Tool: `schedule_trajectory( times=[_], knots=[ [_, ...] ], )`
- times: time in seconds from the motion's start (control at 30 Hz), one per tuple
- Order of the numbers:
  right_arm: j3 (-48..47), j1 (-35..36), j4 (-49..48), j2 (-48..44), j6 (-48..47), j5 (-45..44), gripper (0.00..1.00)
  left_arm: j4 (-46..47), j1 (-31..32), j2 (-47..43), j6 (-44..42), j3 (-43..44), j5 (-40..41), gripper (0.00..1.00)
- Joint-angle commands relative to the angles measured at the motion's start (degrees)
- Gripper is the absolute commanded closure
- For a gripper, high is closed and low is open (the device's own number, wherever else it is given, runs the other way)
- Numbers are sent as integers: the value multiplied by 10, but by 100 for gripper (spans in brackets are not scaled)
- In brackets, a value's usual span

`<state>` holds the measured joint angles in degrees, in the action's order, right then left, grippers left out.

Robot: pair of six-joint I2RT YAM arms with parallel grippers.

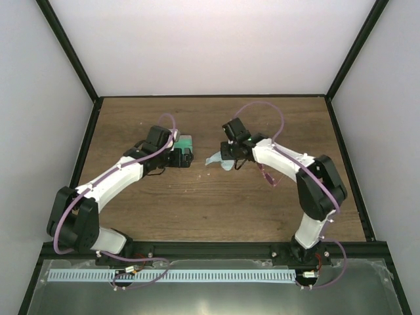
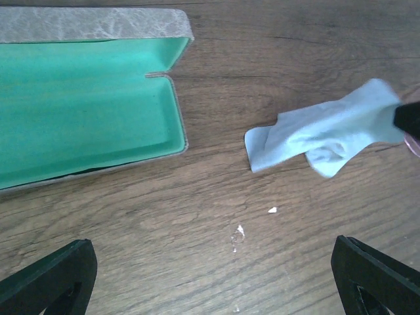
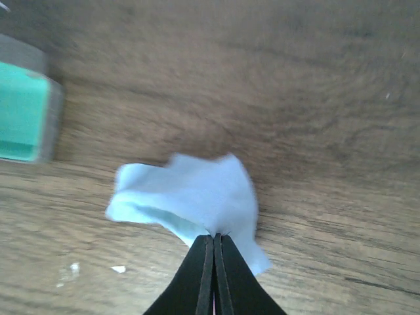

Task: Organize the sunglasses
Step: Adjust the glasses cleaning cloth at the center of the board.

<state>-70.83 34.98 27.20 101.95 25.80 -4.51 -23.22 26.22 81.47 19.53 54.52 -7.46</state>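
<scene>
Though near case edge, cloth in right tool

I read: case teal-green lining, mottled grey shell | cloth plain pale blue | tabletop brown wood grain, few white specks | right end effector black | arm links white | cables purple

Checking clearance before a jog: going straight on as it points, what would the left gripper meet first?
Probably the bare table, between the case and the cloth; the left gripper looks aimed past both, though depth is unclear.
</scene>
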Motion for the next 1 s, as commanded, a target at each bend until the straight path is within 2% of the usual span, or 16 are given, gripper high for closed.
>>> schedule_trajectory(
  times=[0.0,0.17,0.37,0.53,0.77,0.87,0.97],
  knots=[
    [-44,2,34,-48,-6,12,99,19,-3,1,19,4,-47,0],
    [-49,2,33,-91,-6,21,99,28,-3,-6,23,0,-54,0],
    [-47,2,44,-99,-1,45,99,45,-3,-27,17,-7,-74,0],
    [-57,4,54,-117,-2,75,99,38,-9,-56,48,-10,-27,0],
    [-84,92,69,-93,18,110,99,32,-30,-71,71,-20,-35,0],
    [-69,100,64,-97,50,124,99,28,-33,-81,73,-30,-32,0],
    [-62,99,72,-94,54,103,99,28,-33,-88,77,-45,-31,0]
  ],
)
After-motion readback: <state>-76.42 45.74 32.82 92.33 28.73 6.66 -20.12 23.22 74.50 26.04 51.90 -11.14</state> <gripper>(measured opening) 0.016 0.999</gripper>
